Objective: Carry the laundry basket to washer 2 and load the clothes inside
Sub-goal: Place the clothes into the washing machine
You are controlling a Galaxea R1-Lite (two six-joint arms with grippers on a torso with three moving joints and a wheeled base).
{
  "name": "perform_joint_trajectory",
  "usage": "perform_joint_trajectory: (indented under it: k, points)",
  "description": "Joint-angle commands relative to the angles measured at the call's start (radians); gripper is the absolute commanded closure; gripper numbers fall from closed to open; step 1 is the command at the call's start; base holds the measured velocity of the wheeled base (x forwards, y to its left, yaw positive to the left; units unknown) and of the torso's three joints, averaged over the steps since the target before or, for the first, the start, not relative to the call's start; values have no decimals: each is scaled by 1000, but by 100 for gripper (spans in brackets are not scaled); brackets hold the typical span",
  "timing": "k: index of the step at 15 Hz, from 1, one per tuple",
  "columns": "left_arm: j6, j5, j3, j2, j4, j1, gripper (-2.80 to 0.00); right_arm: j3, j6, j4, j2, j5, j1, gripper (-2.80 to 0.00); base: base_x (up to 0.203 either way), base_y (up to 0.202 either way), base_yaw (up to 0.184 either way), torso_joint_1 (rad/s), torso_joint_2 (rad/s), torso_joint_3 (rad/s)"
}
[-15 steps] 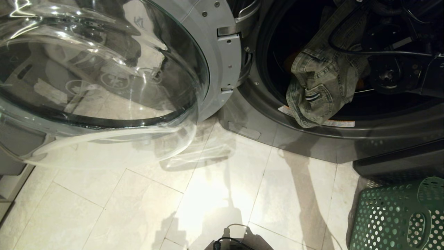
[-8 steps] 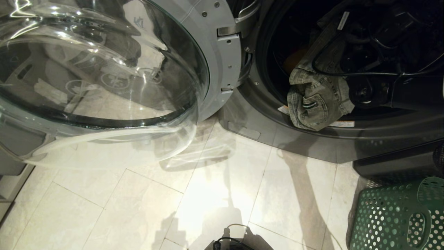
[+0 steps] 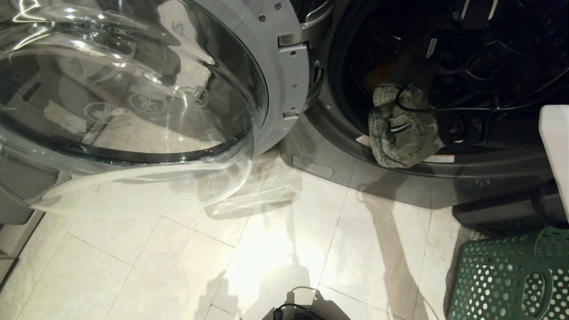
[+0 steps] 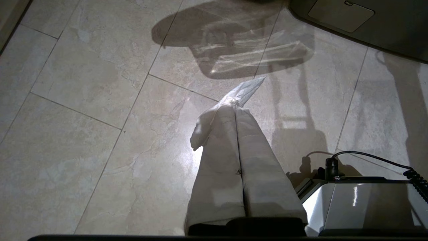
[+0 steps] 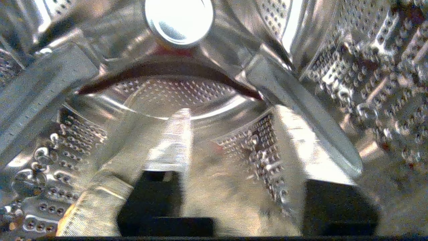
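Washer 2 (image 3: 400,182) stands with its round glass door (image 3: 133,89) swung wide to the left. An olive denim garment (image 3: 400,138) droops over the lower lip of the drum opening, half inside. My right arm (image 3: 462,80) reaches into the dark drum above it. In the right wrist view my right gripper (image 5: 230,115) is open inside the perforated steel drum (image 5: 174,90), and blurred pale fabric (image 5: 220,201) lies low between its fingers. The green laundry basket (image 3: 502,275) stands on the floor at the lower right. My left gripper (image 4: 234,103), cloth-wrapped, is shut over the floor tiles.
The open door juts over the tiled floor (image 3: 155,266) on the left. A dark pedestal (image 3: 498,213) sits under the washer beside the basket. My base (image 3: 293,311) with a black cable shows at the lower edge.
My right arm has pushed deeper into the drum, and the garment has sunk lower and bunched up on the lip. The right jaws have opened. A white arm link has come in at the right edge.
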Motion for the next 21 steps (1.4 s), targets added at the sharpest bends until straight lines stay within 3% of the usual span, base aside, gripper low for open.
perform_joint_trajectory:
  k: [1, 4, 7, 9, 12, 14, 16, 19, 20, 21]
  points:
    - [0, 0, 0, 2, 0, 1, 0, -1, -6, -6, -16, 22, 1, -280, 0, 0, 0, 0, 0, 0]
    - [0, 0, -1, 2, 0, 1, 0, 2, -8, -6, -35, 27, 2, -280, 0, 0, 0, 0, 0, 0]
    - [0, 0, 0, 2, 0, 1, 0, 42, -8, 11, -106, 89, 27, -280, 0, 0, 0, 0, 0, 0]
    - [0, 0, 0, 2, 0, 1, 0, 183, 23, 103, -236, 98, 66, -280, 0, 0, 0, 0, 0, 0]
    - [0, 0, 0, 2, 0, 1, 0, 447, 174, 459, -487, 151, 139, -280, 0, 0, 0, 0, 0, 0]
    - [0, 0, 0, 2, 0, 1, 0, 587, 242, 618, -571, 173, 166, -280, 0, 0, 0, 0, 0, 0]
    - [0, 0, 0, 2, 0, 1, 0, 650, 260, 655, -591, 105, 174, -280, 0, 0, 0, 0, 0, 0]
    - [0, 0, -1, 2, 0, 1, 0, 793, 279, 648, -600, 114, 174, -280, 0, 0, 0, 0, 0, 0]
    - [0, 0, 0, 2, 0, 1, 0, 809, 312, 643, -583, 118, 175, -130, 0, 0, 0, 0, 0, 0]
    - [0, 0, 0, 2, 0, 1, 0, 809, 340, 630, -569, 120, 177, 0, 0, 0, 0, 0, 0, 0]
